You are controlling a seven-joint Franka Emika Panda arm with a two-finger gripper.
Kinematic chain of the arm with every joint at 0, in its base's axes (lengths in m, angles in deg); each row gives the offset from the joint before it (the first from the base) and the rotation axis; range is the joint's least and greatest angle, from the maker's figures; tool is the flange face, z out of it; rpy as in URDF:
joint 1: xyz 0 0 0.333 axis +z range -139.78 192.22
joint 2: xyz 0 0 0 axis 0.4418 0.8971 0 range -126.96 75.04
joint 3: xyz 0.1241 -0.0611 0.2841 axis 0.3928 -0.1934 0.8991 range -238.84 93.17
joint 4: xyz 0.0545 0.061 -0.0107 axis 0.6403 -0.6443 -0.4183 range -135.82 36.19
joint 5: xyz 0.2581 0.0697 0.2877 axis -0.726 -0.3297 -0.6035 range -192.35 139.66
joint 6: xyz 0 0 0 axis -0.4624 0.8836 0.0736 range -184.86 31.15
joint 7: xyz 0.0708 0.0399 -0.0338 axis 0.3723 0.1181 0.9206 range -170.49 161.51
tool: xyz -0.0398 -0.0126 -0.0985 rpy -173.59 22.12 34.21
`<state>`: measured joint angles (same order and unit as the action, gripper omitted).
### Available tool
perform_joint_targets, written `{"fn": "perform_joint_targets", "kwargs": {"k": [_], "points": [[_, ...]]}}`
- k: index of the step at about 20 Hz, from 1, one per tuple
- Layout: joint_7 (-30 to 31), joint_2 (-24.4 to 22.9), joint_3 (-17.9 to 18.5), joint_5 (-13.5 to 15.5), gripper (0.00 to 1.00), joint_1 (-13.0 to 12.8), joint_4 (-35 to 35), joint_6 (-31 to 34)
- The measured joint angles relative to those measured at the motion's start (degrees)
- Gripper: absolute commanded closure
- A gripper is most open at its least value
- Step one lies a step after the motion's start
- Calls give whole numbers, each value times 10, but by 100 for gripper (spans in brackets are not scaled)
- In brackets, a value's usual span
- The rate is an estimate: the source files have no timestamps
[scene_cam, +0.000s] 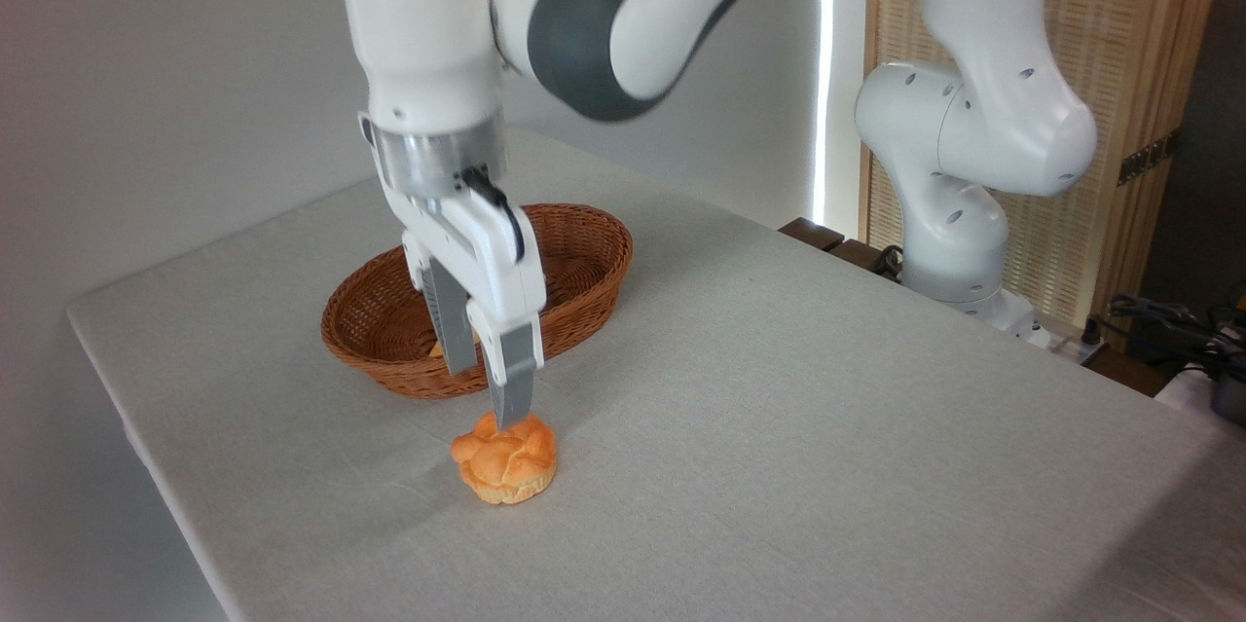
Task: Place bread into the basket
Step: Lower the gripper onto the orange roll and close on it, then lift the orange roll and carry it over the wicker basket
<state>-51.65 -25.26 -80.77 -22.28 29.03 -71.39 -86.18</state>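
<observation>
Orange-golden and lumpy on top, the small round bun (504,462) with its paler base sits on the grey cloth-covered table (779,427), just in front of the oval brown woven wicker basket (584,257) and apart from it. The white two-finger gripper (484,396) hangs above the bun, a little toward the basket side. Its jaws are parted and hold nothing; the nearer finger (511,388) has its tip at the bun's back edge, though I cannot tell if it touches.

I judge the bun to be light and probably a little soft, so a strong squeeze could dent it. The knotted top is uneven and may let a finger slide off. The better place to hold seems to be the round sides, low near the widest part, one finger on each side.

Something small and yellowish shows inside the basket behind the fingers; it is too hidden to name.
</observation>
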Motion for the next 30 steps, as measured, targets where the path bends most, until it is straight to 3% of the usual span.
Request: {"fn": "perform_joint_targets", "kwargs": {"k": [4, 8, 10, 13, 15, 16, 17, 30], "points": [[-4, 7, -18, 0, 0, -2, -45, -61], [-13, 20, -25, -7, 1, -2, -53, -81], [-31, 24, -25, -21, 13, -2, -53, -81], [-51, 27, -26, -44, 22, -2, -53, -81], [-68, 31, -27, -53, 53, -2, -54, -81], [-76, 33, -27, -59, 76, -2, -54, -81], [-84, 34, -27, -62, 86, -2, -54, -81], [-91, 35, -27, -64, 86, -1, -53, -82]]}}
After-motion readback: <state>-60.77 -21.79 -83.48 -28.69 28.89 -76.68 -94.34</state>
